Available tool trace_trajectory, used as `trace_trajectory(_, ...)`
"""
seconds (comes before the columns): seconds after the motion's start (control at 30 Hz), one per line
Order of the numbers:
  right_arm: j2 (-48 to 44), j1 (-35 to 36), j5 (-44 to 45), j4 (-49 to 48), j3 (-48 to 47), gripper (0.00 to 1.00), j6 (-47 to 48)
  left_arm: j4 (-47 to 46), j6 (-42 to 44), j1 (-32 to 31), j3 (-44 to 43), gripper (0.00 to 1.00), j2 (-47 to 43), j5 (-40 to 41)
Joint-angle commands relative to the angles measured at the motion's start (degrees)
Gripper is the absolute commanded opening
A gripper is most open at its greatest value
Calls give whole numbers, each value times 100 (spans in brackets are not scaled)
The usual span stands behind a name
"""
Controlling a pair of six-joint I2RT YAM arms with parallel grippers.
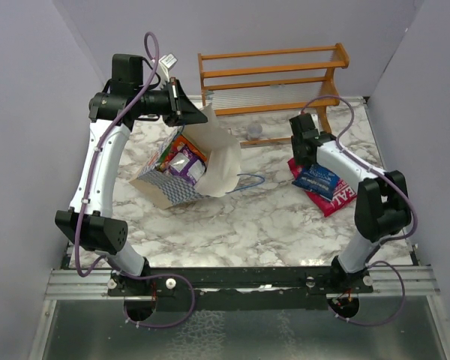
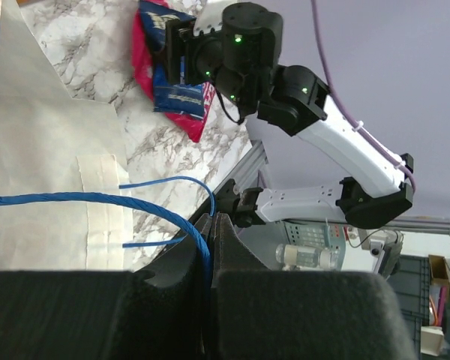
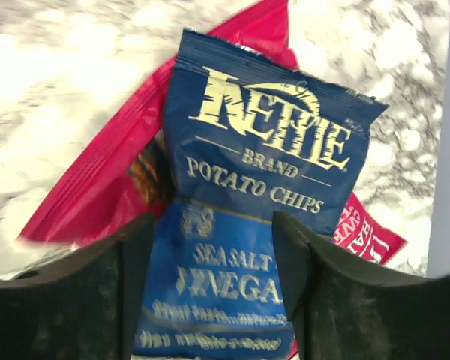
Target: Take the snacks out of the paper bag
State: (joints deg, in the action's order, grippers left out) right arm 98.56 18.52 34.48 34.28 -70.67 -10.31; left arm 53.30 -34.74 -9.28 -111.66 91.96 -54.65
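The paper bag (image 1: 214, 154) lies tilted at centre left, its mouth open toward the left arm. Purple (image 1: 181, 163), orange (image 1: 189, 147) and green-yellow (image 1: 167, 158) packets show inside it. My left gripper (image 1: 186, 109) is at the bag's far upper edge. In the left wrist view it (image 2: 212, 219) is shut on the bag's blue cord handle (image 2: 97, 199). A dark blue packet (image 1: 316, 180) lies on the big red packet (image 1: 339, 199) on the table at the right. My right gripper (image 1: 304, 154) is open just above them, and its fingers straddle the blue packet (image 3: 247, 172).
An orange-brown wooden rack (image 1: 270, 75) stands at the back. A small clear cup (image 1: 253, 132) sits in front of it, between the bag and the right gripper. Purple walls close in the left, back and right sides.
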Motion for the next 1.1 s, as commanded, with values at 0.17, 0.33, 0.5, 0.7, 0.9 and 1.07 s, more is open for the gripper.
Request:
trace_trajectory(0.17, -1107, -7, -2871, 173, -639, 82, 491, -193, 10, 21, -139, 0, -89, -504)
trace_trajectory(0.33, -1712, 21, -5073, -466, -420, 82, 389, -471, -294, 14, -1, 0, -204, -613)
trace_trajectory(0.5, -2094, 93, -7112, -1423, -273, 80, -435, -732, -651, 14, 187, 0, -304, -575)
trace_trajectory(0.7, -2226, 1208, -7672, -1977, -53, 78, -86, -1080, -1030, 13, 461, 0, -394, -618)
trace_trajectory(0.9, -2205, 2058, -7032, -2457, 184, 67, 569, -779, -994, 14, 119, 0, -276, -759)
trace_trajectory(1.07, -1718, 2228, -6956, -3057, 359, 58, 744, -999, -1141, 13, 151, 0, -312, -672)
